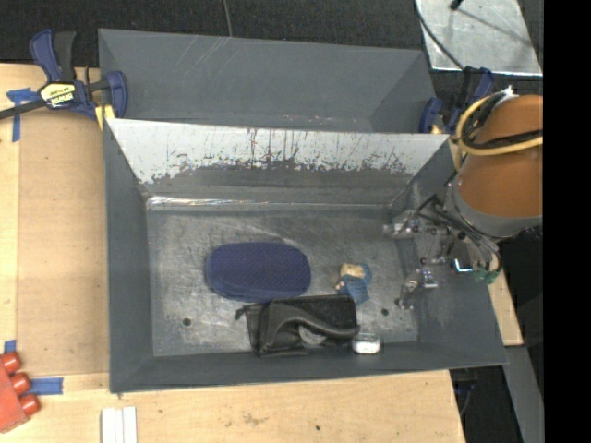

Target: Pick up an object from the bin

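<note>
Grey metal bin (125,275) with sloping walls and a scuffed, scratched floor. Left of the floor's middle, a dark blue oval pouch (257,270), lying flat, long side running left to right. Just nearer than it, touching or overlapping its near edge, a black fabric case (305,326), crumpled, with a dark strap curling across its top, close to the bin's near wall. At that case's near right corner, a small white piece (367,344), touching it or just beside it; hard to say which. Farther back and slightly right, a small blue-and-tan figure (352,282), just beside the case's far right corner and apart from the pouch. Right again, over bare floor close to the right wall, the jaws, pointing down from the orange-covered wrist (499,160) that reaches in over the right rim. Nearest thing to the jaws: the blue-and-tan figure, near on their left, apart from them. Released or clenched: cannot tell.
</note>
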Controlling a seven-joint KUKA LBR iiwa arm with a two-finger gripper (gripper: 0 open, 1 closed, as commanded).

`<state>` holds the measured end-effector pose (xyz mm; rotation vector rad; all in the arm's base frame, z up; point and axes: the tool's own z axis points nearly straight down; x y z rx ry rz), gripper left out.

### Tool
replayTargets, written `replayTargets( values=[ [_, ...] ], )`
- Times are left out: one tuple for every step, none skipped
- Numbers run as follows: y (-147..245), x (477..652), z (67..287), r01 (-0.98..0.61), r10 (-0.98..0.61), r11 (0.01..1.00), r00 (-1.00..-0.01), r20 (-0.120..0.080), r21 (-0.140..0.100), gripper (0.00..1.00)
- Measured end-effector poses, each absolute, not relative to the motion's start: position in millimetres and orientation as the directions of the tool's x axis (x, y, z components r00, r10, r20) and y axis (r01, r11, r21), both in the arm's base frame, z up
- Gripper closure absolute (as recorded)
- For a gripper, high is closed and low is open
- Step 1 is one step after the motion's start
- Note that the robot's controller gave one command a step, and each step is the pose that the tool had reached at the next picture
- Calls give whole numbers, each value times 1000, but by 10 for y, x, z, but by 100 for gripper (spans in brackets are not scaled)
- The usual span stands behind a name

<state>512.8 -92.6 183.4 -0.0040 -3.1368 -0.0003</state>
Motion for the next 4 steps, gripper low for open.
replayTargets(
  values=[
    [-445, 5177, 891, -113, -113, 994, -994, 0, -3, 0],
    [-725, 5404, 727, 66, 66, 998, -998, -5, 2, 0],
    [-729, 5437, 750, 66, 66, 998, -998, -18, 0, 100],
    [-665, 5522, 2037, 32, 32, 999, -999, -13, -1, 100]
  ],
)
